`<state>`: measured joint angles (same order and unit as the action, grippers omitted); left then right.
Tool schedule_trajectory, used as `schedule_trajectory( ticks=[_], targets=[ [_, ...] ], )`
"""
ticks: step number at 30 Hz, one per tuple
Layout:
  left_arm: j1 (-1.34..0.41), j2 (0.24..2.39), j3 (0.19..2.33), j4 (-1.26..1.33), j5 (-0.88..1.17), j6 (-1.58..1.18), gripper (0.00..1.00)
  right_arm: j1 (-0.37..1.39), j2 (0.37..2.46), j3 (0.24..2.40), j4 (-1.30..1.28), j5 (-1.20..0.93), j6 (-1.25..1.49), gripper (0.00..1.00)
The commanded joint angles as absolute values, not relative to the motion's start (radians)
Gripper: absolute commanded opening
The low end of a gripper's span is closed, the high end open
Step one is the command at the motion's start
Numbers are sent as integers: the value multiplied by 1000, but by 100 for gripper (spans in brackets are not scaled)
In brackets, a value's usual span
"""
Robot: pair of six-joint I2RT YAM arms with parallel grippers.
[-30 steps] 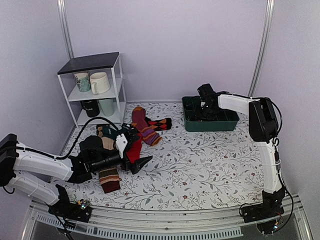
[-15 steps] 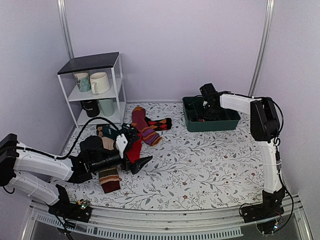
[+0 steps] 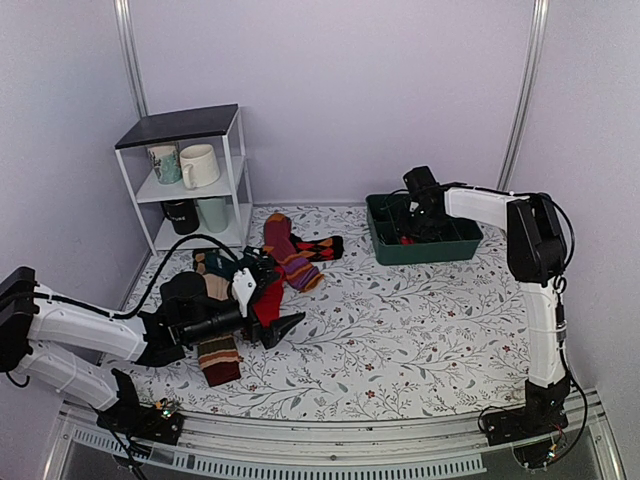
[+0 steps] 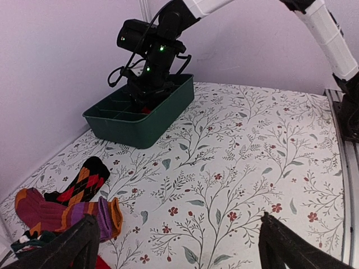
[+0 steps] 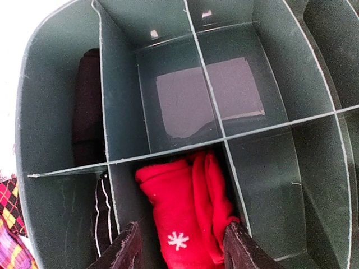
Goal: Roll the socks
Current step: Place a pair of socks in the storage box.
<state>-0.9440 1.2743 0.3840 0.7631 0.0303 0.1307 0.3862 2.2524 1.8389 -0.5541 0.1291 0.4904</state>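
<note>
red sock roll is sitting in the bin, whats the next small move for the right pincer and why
Probably raise the right pincer straight up out of the green bin: the red sock roll rests in a compartment, the fingers parted either side, apparently not squeezing it.

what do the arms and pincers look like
Both arms have white shell links with black joints and black bases: left arm, right arm. A black cable loops over the left one. Each pincer is black with tapered fingers: left pincer, right pincer. Small white spots show on the right wrist.

Robot test booth, plain lilac walls [image 3: 350, 100], floral tablecloth [image 3: 400, 320], mug shelf [image 3: 180, 125]
</note>
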Motion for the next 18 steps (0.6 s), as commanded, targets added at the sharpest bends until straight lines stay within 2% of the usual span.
schedule_trajectory(
  ticks=[1, 15, 18],
  targets=[
    [-925, 1290, 388, 772, 32, 141, 100, 370, 2175, 1799, -555, 167, 507, 52],
    [-925, 1307, 395, 776, -5, 134, 99, 370, 2008, 1689, -437, 158, 484, 51],
    [-925, 1314, 397, 775, -7, 135, 99, 372, 1966, 1658, -398, 110, 443, 55]
  ],
)
